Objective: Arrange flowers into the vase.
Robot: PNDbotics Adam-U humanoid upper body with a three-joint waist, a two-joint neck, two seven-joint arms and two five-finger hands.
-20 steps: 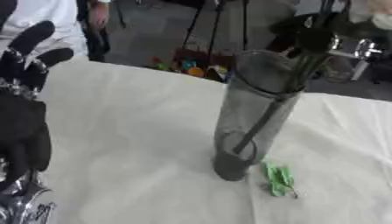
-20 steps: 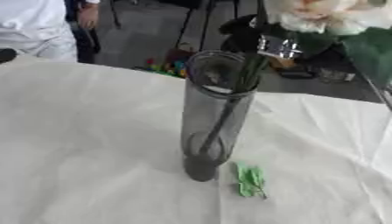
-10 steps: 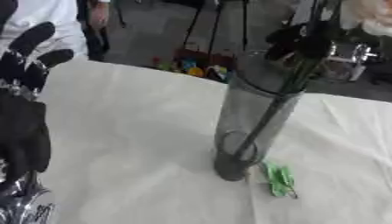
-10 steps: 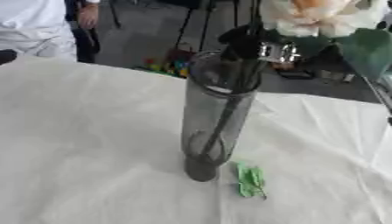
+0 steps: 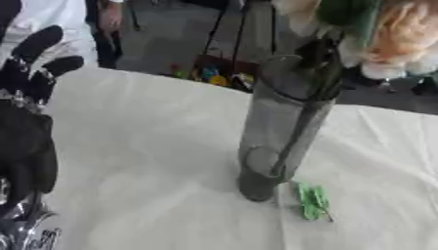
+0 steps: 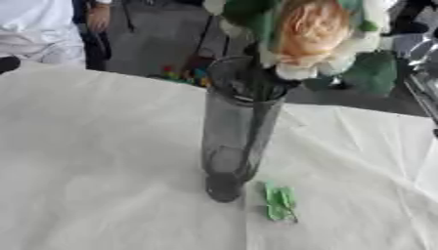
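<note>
A tall grey glass vase (image 5: 275,132) stands upright on the white tablecloth (image 5: 145,161). A dark stem (image 5: 295,141) runs down inside it. The peach and cream flower (image 6: 315,33), with green leaves (image 6: 373,69), sits just above the vase's mouth. My right hand (image 5: 318,56) shows as a dark shape at the vase's rim, open at the stem and partly hidden by the bloom. My black left hand (image 5: 26,122) rests open at the left edge, fingers up, away from the vase.
A small green leaf piece (image 5: 312,200) lies on the cloth just right of the vase's base. Silver parts of my right arm (image 6: 417,46) show at the upper right. The table's far edge (image 5: 171,78) runs behind the vase, with coloured things on the floor beyond.
The flower has come down and to the left, so the stem sits deeper in the vase and the bloom is near its mouth. The left hand has not moved.
</note>
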